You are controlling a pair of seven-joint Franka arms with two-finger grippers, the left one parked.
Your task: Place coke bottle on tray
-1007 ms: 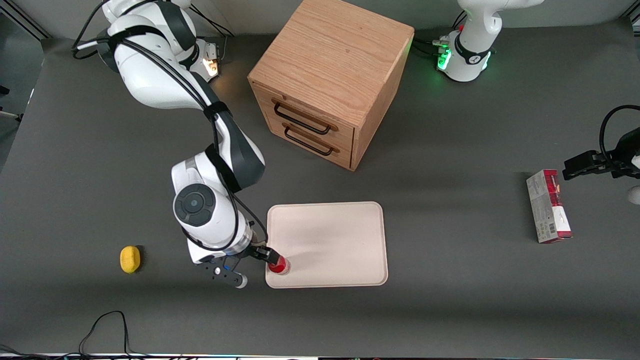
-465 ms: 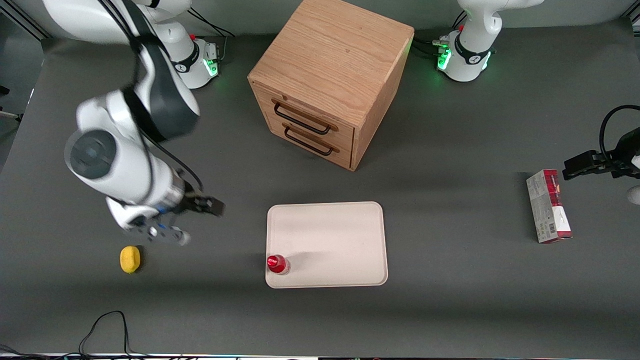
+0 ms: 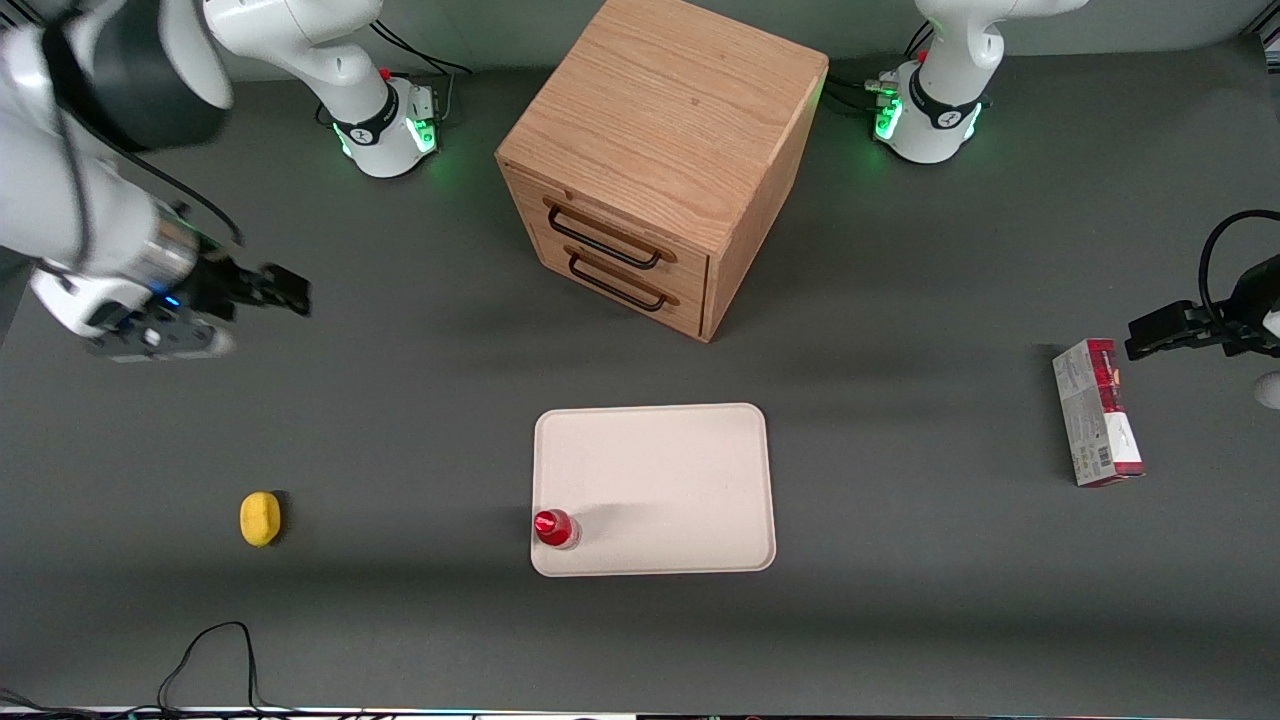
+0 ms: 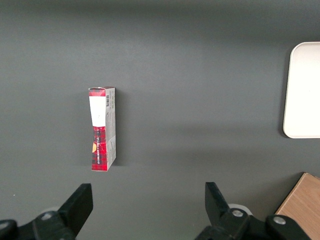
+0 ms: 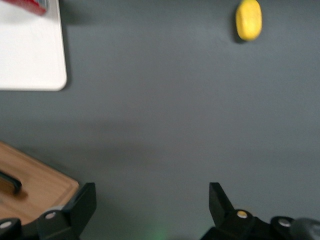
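The small red coke bottle (image 3: pixel 555 528) stands upright on the cream tray (image 3: pixel 670 470), in the tray corner nearest the front camera at the working arm's end. A red sliver of it (image 5: pixel 30 5) shows in the right wrist view on the tray (image 5: pixel 27 55). My gripper (image 3: pixel 290 290) is open and empty, raised well above the table toward the working arm's end, far from the bottle. In the wrist view its fingers (image 5: pixel 85 200) stand wide apart over bare grey mat.
The wooden two-drawer cabinet (image 3: pixel 660 160) stands farther from the front camera than the tray. A yellow lemon-like lump (image 3: pixel 260 518) lies toward the working arm's end. A red-and-grey carton (image 3: pixel 1095 410) lies toward the parked arm's end.
My gripper pulled away upward toward the working arm's end. The bottle stays standing where it was set.
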